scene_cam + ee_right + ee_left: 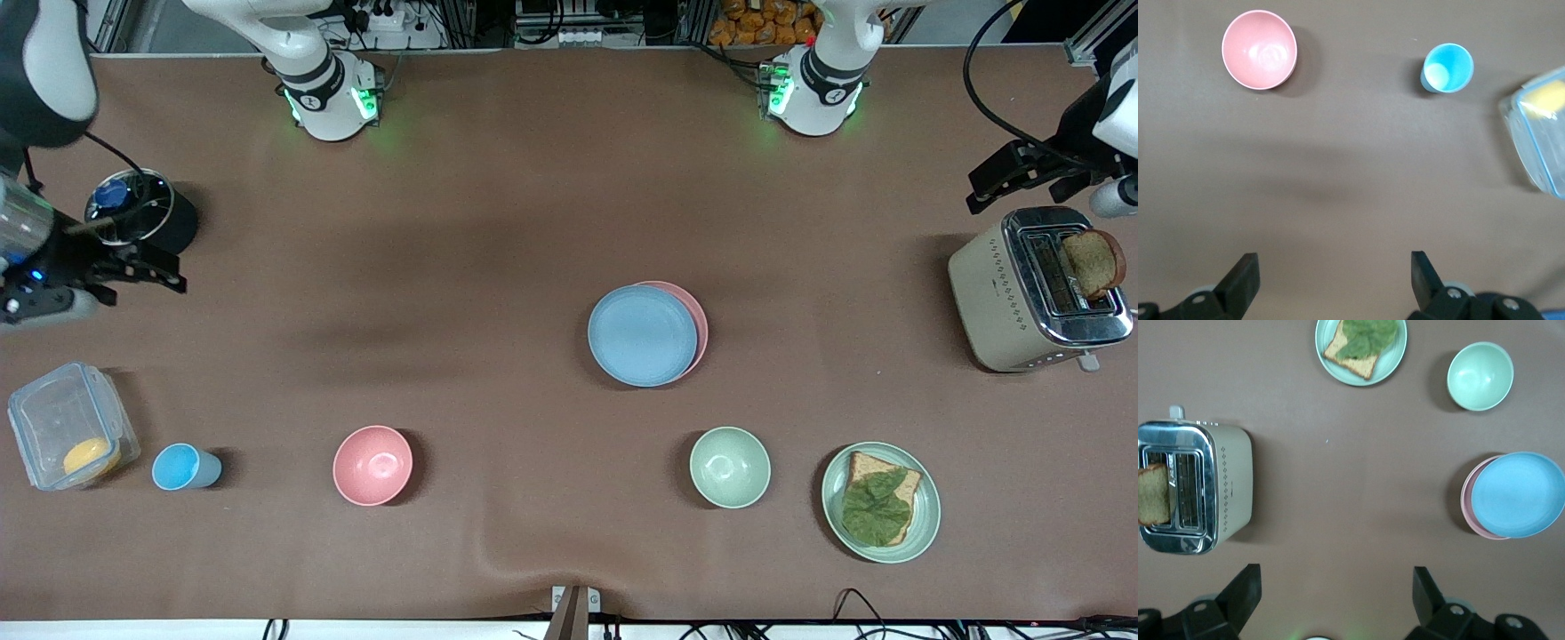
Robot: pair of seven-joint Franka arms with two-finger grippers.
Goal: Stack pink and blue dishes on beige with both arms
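Nearest the front camera, a pink bowl [372,465], a green bowl [730,467] and a green plate [925,507] carrying toast are found on the tabletop [498,267], untouched. Farther from the camera, mid-table, the blue plate [642,335] is seen lying on the pink plate [698,318], slightly offset; no beige plate can be made out beneath them. The left hand [1022,178] is held released over the toaster [1036,289] end of the table, the right hand [124,267] released at the right arm's end, both well apart from the stack. The stacking step is judged complete or nearly so; next, at most, the offset would need squaring.
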